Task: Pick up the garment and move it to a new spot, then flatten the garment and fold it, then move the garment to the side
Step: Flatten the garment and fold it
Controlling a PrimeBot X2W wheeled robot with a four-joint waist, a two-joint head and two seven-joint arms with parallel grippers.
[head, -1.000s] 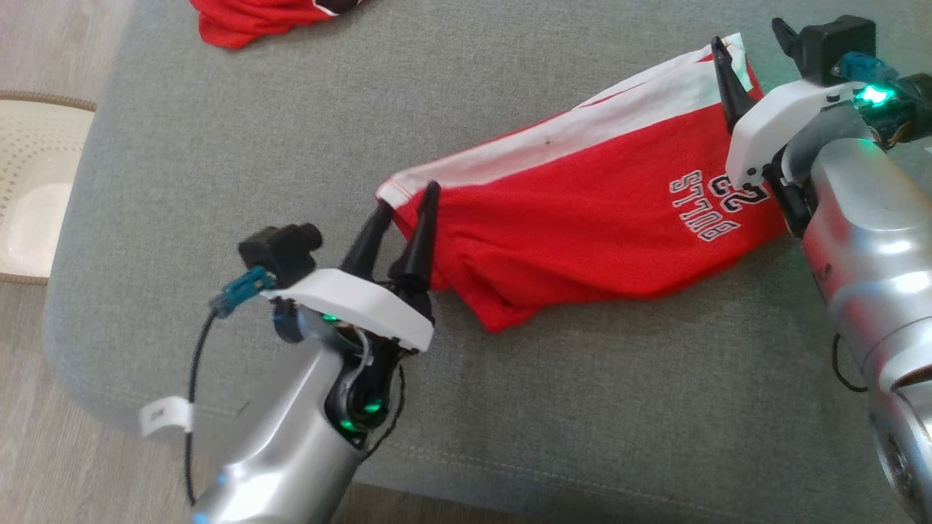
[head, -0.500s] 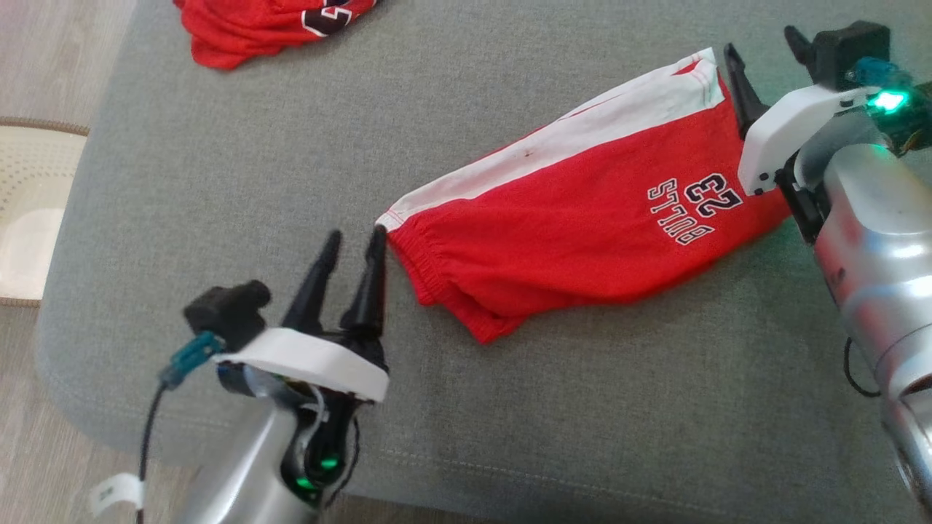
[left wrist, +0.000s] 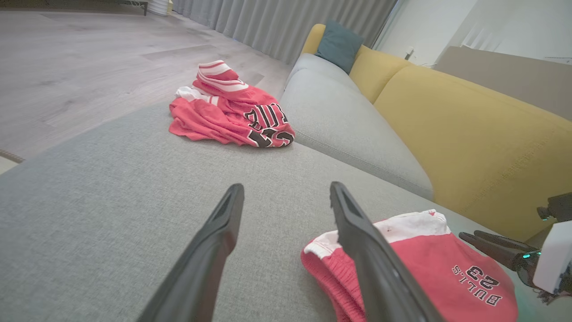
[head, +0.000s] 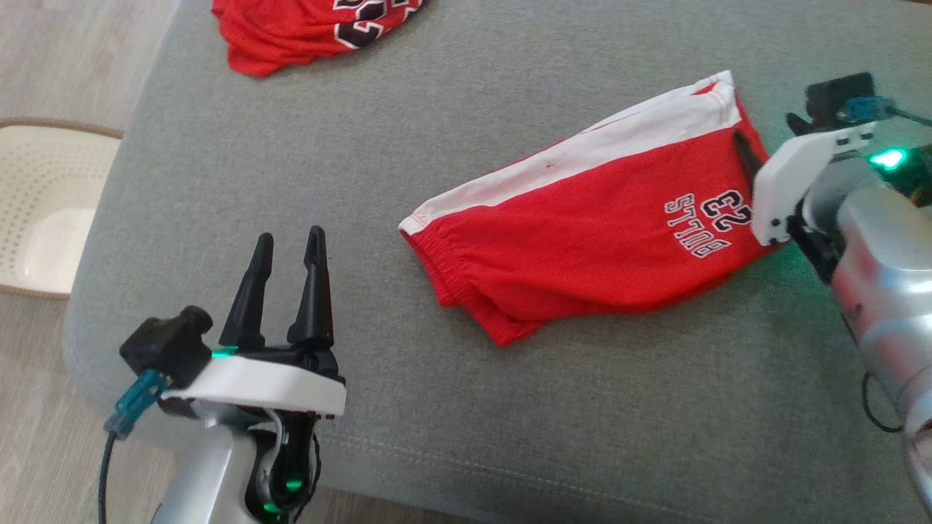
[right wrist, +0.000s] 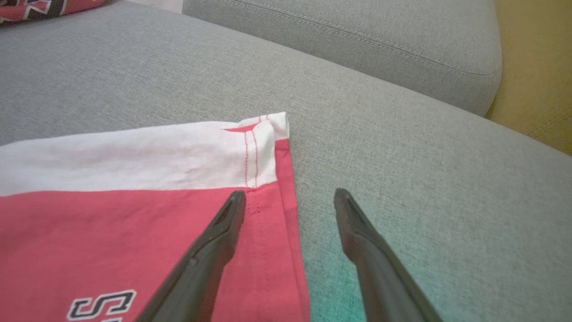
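Observation:
The garment lies folded on the grey cushion: red cloth with a white band along its far edge and black "BULLS 23" lettering near its right end. My left gripper is open and empty, well to the left of the garment's gathered left end; in the left wrist view that gripper has the garment at its lower right. My right gripper is open at the garment's right hem. In the right wrist view, one finger of that gripper sits over the red cloth and the other over bare cushion.
A second red piece with large black lettering and striped trim lies crumpled at the cushion's far left corner. A cream perforated basket stands on the floor to the left. A yellow sofa back rises behind the seat.
The left gripper has drawn back from the garment's end, up and to the left; the right one is still open at the right hem. The garment has settled flat. The camera has shifted.

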